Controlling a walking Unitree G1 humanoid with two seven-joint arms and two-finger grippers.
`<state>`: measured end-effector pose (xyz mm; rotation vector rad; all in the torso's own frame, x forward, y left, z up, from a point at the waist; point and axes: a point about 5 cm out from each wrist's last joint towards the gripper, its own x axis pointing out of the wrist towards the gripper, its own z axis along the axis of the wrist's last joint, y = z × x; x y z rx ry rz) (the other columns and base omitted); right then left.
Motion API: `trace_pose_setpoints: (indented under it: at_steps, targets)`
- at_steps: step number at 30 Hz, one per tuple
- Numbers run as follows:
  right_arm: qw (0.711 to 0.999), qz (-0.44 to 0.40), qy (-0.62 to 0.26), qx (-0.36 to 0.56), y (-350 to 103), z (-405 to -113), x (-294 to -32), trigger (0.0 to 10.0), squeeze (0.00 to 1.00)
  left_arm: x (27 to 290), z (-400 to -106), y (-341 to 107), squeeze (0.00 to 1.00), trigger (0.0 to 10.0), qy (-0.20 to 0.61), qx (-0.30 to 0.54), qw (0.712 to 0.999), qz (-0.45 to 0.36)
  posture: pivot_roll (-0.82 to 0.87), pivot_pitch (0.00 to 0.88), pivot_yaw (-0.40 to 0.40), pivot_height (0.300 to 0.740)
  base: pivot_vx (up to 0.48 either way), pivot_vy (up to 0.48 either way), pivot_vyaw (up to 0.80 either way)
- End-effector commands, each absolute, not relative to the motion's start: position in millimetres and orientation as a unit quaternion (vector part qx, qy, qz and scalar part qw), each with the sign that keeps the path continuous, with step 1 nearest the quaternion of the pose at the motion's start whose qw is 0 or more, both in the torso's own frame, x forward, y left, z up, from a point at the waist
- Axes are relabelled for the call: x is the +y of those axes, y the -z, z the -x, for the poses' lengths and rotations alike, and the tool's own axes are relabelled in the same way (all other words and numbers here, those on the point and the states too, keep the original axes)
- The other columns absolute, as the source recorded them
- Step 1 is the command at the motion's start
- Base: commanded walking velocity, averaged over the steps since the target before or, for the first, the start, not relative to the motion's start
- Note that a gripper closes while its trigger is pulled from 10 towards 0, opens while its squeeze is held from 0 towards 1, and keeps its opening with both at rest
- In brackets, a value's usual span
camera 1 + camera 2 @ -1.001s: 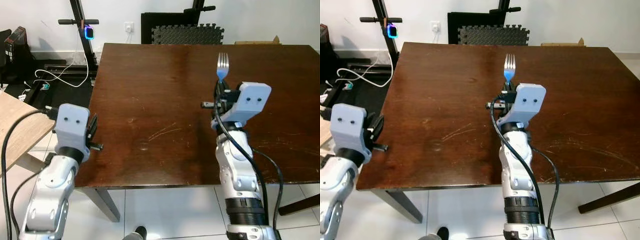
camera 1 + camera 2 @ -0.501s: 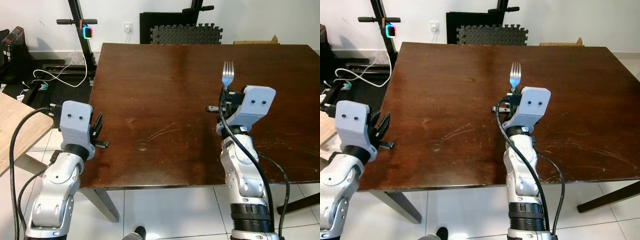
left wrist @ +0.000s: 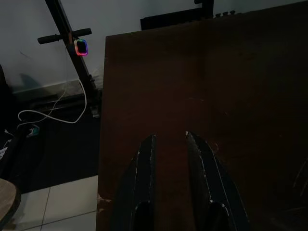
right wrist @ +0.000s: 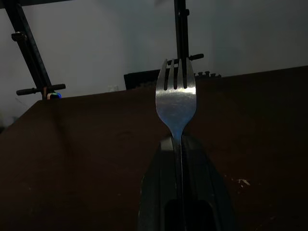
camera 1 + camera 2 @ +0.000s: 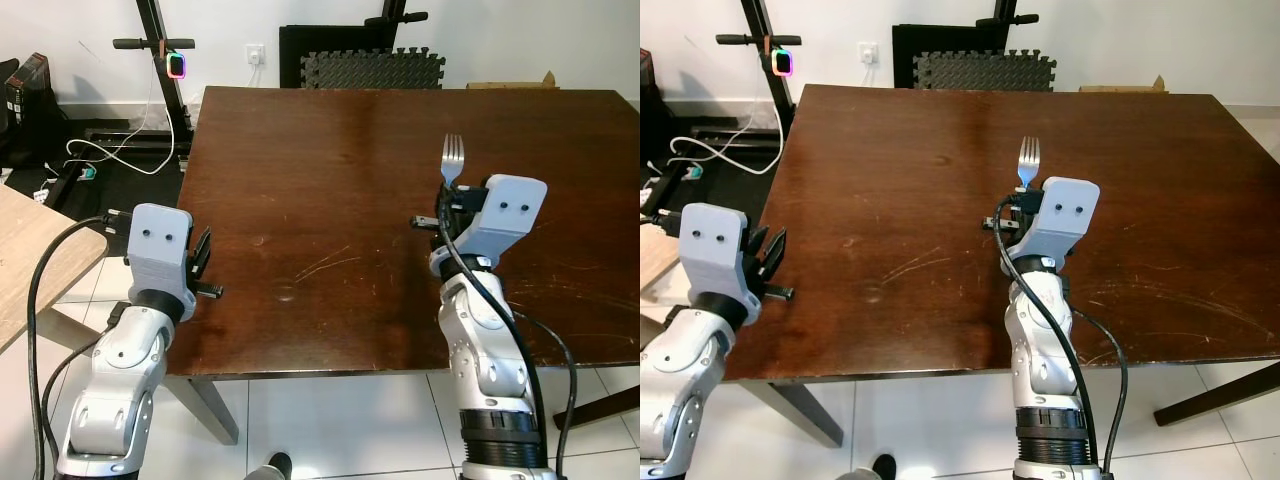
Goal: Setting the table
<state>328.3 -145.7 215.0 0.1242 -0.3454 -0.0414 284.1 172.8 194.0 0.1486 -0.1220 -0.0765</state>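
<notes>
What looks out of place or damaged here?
Nothing is spilled or askew. The dark wooden table shows pale scratches near its front edge. The right gripper holds a fork nearly level, tines forward, above the table; the left gripper hovers open at the table's left edge.

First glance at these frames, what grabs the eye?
The fork, held nearly level, tines forward, in the right end effector over the dark wooden table. Next, the left end effector, fingers apart and holding nothing, at the table's left edge. Behind, a stand with a glowing light by the wall.
</notes>
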Motion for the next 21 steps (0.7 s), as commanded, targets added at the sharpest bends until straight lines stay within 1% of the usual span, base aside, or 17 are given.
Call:
trace_pose_setpoints:
  at_steps: [1,5,8,16,21]
  targets:
    - [0.984,-0.069,0.021,-0.162,-210.3,-326.0,-146.0,10.0,0.00,174.2,-283.0,-184.9,0.00,10.0,0.034,-0.040,0.996,-0.077,0.11,0.115,0.032,0.740,0.000,0.000,0.00]
    - [0.985,-0.071,0.020,-0.159,-209.1,-326.1,-145.8,10.0,0.00,174.1,-282.7,-184.3,0.00,10.0,0.033,-0.039,0.996,-0.077,0.11,0.116,0.031,0.740,0.000,0.000,0.00]
    - [0.985,-0.070,0.019,-0.157,-208.0,-326.1,-145.4,10.0,0.00,173.8,-282.8,-183.6,0.00,10.0,0.032,-0.039,0.997,-0.063,0.11,0.116,0.031,0.740,0.000,0.000,0.00]
    - [0.985,-0.071,0.018,-0.153,-206.6,-325.9,-144.7,10.0,0.00,172.5,-282.4,-183.4,0.00,10.0,0.035,-0.039,0.996,-0.067,0.11,0.116,0.032,0.740,0.000,0.000,0.00]
    - [0.986,-0.071,0.018,-0.152,-206.3,-325.7,-144.4,10.0,0.00,172.4,-282.0,-182.8,0.00,10.0,0.036,-0.036,0.996,-0.067,0.11,0.116,0.032,0.740,-0.338,0.000,0.00]
